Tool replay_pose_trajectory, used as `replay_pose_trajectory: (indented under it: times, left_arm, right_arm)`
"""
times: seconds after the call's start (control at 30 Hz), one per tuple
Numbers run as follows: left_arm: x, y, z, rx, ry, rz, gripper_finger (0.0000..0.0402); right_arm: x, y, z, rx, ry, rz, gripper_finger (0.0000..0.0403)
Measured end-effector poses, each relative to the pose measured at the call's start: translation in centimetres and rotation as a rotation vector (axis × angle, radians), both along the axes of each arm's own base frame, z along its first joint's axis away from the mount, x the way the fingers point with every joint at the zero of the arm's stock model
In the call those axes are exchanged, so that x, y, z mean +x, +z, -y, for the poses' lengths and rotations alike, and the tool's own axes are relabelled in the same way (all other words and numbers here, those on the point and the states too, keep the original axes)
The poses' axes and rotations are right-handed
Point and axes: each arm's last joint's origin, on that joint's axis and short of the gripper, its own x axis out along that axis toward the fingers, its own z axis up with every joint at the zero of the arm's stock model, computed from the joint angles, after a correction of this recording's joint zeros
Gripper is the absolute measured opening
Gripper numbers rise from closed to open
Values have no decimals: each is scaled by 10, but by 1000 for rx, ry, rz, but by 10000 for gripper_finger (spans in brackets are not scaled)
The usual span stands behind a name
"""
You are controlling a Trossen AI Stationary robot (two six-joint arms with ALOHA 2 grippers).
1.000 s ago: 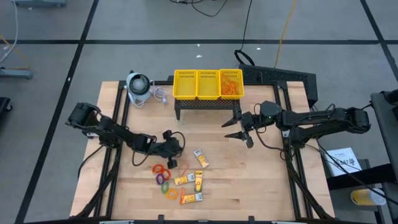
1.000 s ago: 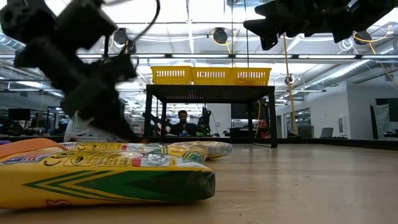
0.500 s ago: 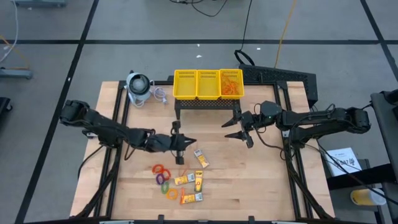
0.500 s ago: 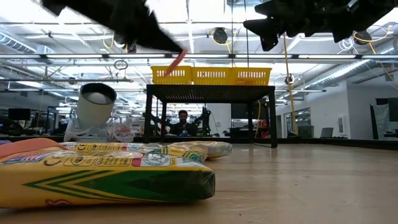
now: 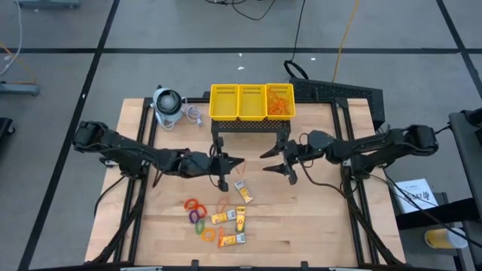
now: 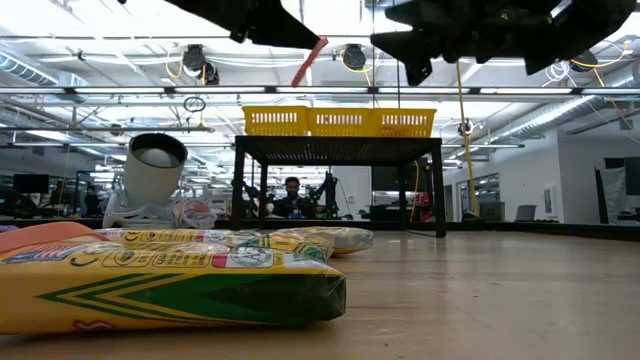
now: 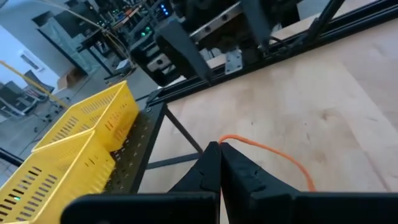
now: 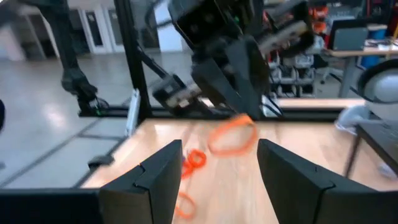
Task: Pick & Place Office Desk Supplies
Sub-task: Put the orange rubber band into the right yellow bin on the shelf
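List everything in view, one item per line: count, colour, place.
Basket: one, yellow mesh, three compartments, on a dark stand at the table's far edge.
Rubber bands in basket: a pile, orange, right compartment.
Held rubber band: one, orange, in the left gripper.
Packets: four, yellow-orange, near-centre table.
Rings: several, red, purple, green, orange, beside the packets.
Round device: one, grey-white, far left corner.
Person: one, in the room behind.
Left gripper: shut on the band, mid-table.
Right gripper: jaws open, facing it.

Rubber band (image 7: 268, 151): thin orange loop, lifted off the table, hanging in front of the yellow basket (image 5: 251, 102).
Packets (image 5: 232, 218): yellow-orange, white-labelled, lying flat, well in front of the basket.
Rings (image 5: 197, 211): red, purple, green, orange, clustered beside the packets.
More bands (image 5: 280, 100): orange tangle in the basket's right compartment.
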Motion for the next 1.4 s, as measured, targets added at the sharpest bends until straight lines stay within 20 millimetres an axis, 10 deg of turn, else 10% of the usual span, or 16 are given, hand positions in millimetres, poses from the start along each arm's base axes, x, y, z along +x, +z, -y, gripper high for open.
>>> replay_pose_trajectory:
  times: [0.83,1.4]
  left_arm:
    - [2,3,-1,22,-53,21,2]
    - [2,4,-3,9,-50,27,2]
  right_arm:
    - [58,-18,-3,138,21,-9,193]
    - [57,-17,-2,82,10,21,8]
